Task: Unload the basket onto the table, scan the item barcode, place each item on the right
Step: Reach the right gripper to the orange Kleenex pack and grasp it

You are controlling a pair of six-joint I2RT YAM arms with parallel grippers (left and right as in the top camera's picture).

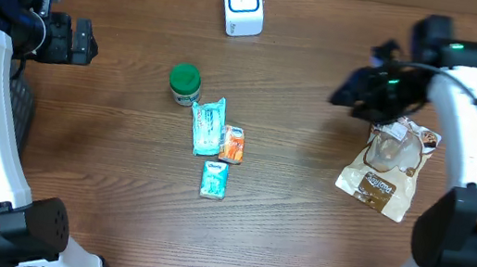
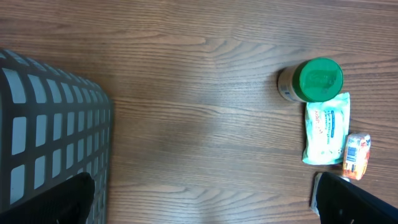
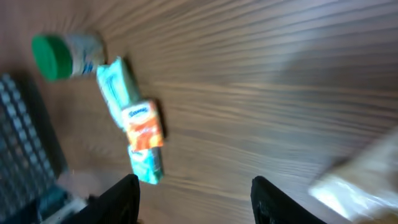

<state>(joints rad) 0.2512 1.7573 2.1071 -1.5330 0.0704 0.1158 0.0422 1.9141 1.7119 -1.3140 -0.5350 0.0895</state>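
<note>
Our right gripper point(image 1: 355, 91) hovers at upper right, jaws half apart and empty, just beside the flat brown-and-white plastic pouch point(image 1: 386, 173). Left gripper point(image 2: 202, 200), upper left: wide, empty. We judge pick-up pending: grasp orange packet, present barcode to the white box scanner point(image 1: 243, 3), top centre.

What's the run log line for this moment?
task: scan barcode | left gripper: open, empty | right gripper: open, empty | brown bag: flat on table, near right gripper | white scanner: far edge, nothing near

The table point(image 1: 282, 224) is matt grained wood; the pouch point(image 1: 389, 173) beside the right gripper point(image 1: 345, 93), glossy plastic film; the jar lid point(image 1: 185, 76), smooth green plastic.
</note>
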